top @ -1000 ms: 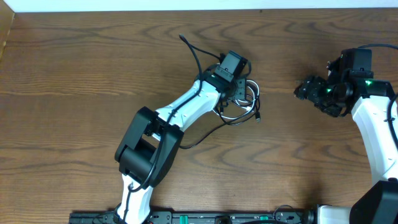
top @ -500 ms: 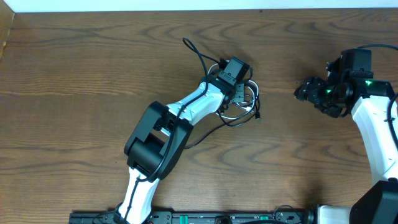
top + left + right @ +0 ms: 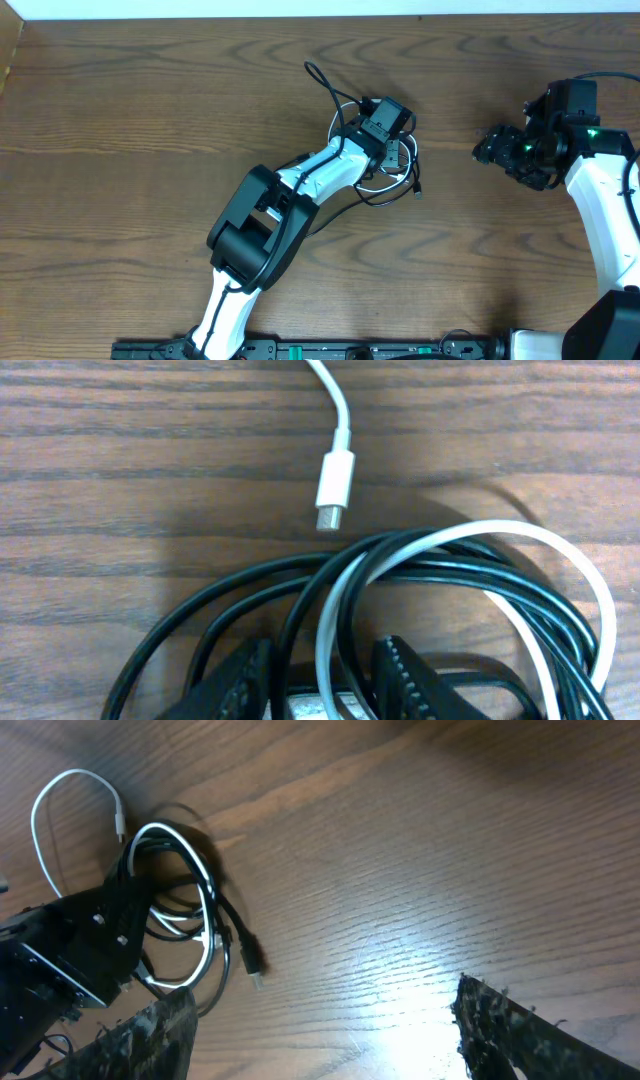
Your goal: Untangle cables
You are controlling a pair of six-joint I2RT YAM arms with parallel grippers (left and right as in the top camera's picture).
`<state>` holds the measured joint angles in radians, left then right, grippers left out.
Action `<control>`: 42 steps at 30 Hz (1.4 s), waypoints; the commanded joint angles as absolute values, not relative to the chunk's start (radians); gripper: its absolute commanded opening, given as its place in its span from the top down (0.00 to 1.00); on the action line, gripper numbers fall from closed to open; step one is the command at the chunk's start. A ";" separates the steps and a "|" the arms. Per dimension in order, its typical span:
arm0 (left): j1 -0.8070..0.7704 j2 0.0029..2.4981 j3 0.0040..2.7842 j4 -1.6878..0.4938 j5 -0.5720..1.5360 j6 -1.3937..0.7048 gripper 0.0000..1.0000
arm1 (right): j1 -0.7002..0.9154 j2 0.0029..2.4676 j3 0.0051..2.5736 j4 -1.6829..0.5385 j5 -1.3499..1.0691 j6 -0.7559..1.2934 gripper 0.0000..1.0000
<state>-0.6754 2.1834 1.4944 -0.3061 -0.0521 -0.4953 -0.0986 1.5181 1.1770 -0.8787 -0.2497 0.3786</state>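
Up close, white cable's plug [image 3: 334,480]

Thin black cord [image 3: 500,575] and thin white cord [image 3: 338,410] lie interlooped in one flat tangle on brown wooden tabletop [image 3: 120,460], white loop threaded through black coils, small white connector plug [image 3: 335,480] free just beside them.
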 commanded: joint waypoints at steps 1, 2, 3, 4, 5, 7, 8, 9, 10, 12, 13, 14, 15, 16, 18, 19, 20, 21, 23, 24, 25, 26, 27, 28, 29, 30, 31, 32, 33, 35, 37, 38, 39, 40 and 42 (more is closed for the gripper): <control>-0.675 2.252 1.481 -0.345 -0.069 -0.495 0.68 | -0.096 1.515 1.178 -0.883 -0.246 0.361 0.21; -0.675 2.252 1.481 -0.345 -0.069 -0.495 0.71 | -0.096 1.515 1.178 -0.883 -0.246 0.361 0.21; -0.675 2.252 1.481 -0.345 -0.068 -0.495 0.76 | -0.096 1.515 1.178 -0.883 -0.252 0.358 0.21; -0.675 2.252 1.481 -0.346 -0.068 -0.495 0.90 | -0.096 1.515 1.178 -0.879 -0.271 0.340 0.22; -0.675 2.251 1.481 -0.348 -0.066 -0.495 0.93 | -0.096 1.515 1.178 -0.874 -0.297 0.319 0.22; -0.675 2.237 1.481 -0.363 -0.054 -0.491 0.93 | -0.096 1.515 1.178 -0.857 -0.353 0.274 0.22; -0.675 2.225 1.481 -0.373 -0.047 -0.491 0.92 | -0.096 1.515 1.178 -0.847 -0.386 0.247 0.23; -0.673 2.204 1.481 -0.387 -0.036 -0.491 0.93 | -0.096 1.515 1.178 -0.828 -0.440 0.206 0.23; -0.672 2.183 1.482 -0.402 -0.026 -0.491 0.92 | -0.096 1.515 1.178 -0.814 -0.492 0.169 0.23; -0.669 2.127 1.483 -0.433 0.000 -0.475 0.93 | -0.096 1.515 1.178 -0.787 -0.584 0.114 0.24; -0.669 2.096 1.483 -0.447 0.023 -0.459 0.92 | -0.095 1.515 1.178 -0.773 -0.632 0.089 0.25; -0.669 2.059 1.483 -0.464 0.052 -0.439 0.92 | -0.091 1.515 1.178 -0.761 -0.675 0.061 0.24; -0.669 2.019 1.483 -0.482 0.078 -0.420 0.93 | -0.087 1.515 1.178 -0.752 -0.707 0.040 0.24; -0.669 1.986 1.483 -0.498 0.095 -0.406 0.93 | -0.081 1.515 1.178 -0.746 -0.736 0.018 0.24; -0.669 1.915 1.483 -0.536 0.105 -0.380 0.92 | -0.066 1.515 1.178 -0.743 -0.755 -0.010 0.24; -0.669 1.887 1.483 -0.551 0.105 -0.368 0.92 | -0.057 1.515 1.178 -0.743 -0.755 -0.019 0.24; -0.669 1.854 1.483 -0.568 0.105 -0.355 0.93 | -0.049 1.515 1.178 -0.744 -0.755 -0.028 0.24; -0.668 1.830 1.483 -0.582 0.105 -0.351 0.93 | -0.041 1.515 1.178 -0.744 -0.755 -0.035 0.25; -0.666 1.773 1.483 -0.621 0.105 -0.350 0.92 | -0.018 1.515 1.178 -0.743 -0.756 -0.056 0.26; -0.666 1.758 1.483 -0.631 0.105 -0.347 0.92 | -0.009 1.515 1.178 -0.743 -0.757 -0.068 0.26; -0.666 1.745 1.483 -0.642 0.105 -0.347 0.93 | 0.002 1.515 1.178 -0.744 -0.764 -0.088 0.26; -0.666 1.733 1.483 -0.653 0.105 -0.348 0.93 | 0.015 1.515 1.178 -0.744 -0.776 -0.113 0.27; -0.666 1.729 1.483 -0.662 0.105 -0.348 0.93 | 0.025 1.515 1.178 -0.743 -0.788 -0.134 0.28; -0.666 1.722 1.483 -0.690 0.122 -0.348 0.93 | 0.055 1.515 1.178 -0.731 -0.799 -0.167 0.29; -0.666 1.722 1.483 -0.698 0.135 -0.348 0.93 | 0.066 1.515 1.178 -0.727 -0.799 -0.182 0.29; -0.666 1.722 1.483 -0.707 0.151 -0.348 0.92 | 0.074 1.515 1.178 -0.723 -0.799 -0.190 0.30; -0.666 1.722 1.483 -0.714 0.160 -0.348 0.92 | 0.082 1.517 1.178 -0.720 -0.798 -0.199 0.30; -0.666 1.722 1.483 -0.719 0.170 -0.347 0.93 | 0.089 1.517 1.178 -0.717 -0.794 -0.200 0.31; -0.664 1.722 1.483 -0.723 0.177 -0.344 0.93 | 0.096 1.521 1.178 -0.717 -0.780 -0.200 0.31; -0.656 1.722 1.483 -0.727 0.201 -0.344 0.93 | 0.109 1.527 1.177 -0.719 -0.757 -0.200 0.32; -0.644 1.722 1.483 -0.729 0.244 -0.345 0.93 | 0.125 1.538 1.177 -0.718 -0.751 -0.212 0.36; -0.636 1.722 1.483 -0.729 0.273 -0.345 0.93 | 0.134 1.544 1.177 -0.718 -0.750 -0.224 0.37; -0.629 1.722 1.483 -0.729 0.299 -0.345 0.93 | 0.141 1.549 1.177 -0.717 -0.749 -0.232 0.38; -0.621 1.722 1.483 -0.729 0.324 -0.345 0.93 | 0.148 1.555 1.177 -0.716 -0.742 -0.234 0.38; -0.603 1.722 1.483 -0.730 0.368 -0.345 0.92 | 0.163 1.571 1.177 -0.715 -0.698 -0.233 0.37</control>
<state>-0.6342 1.7226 1.4757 -0.7273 0.2558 -0.3614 0.1352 1.5421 1.1770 -0.7162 -0.7448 -0.1970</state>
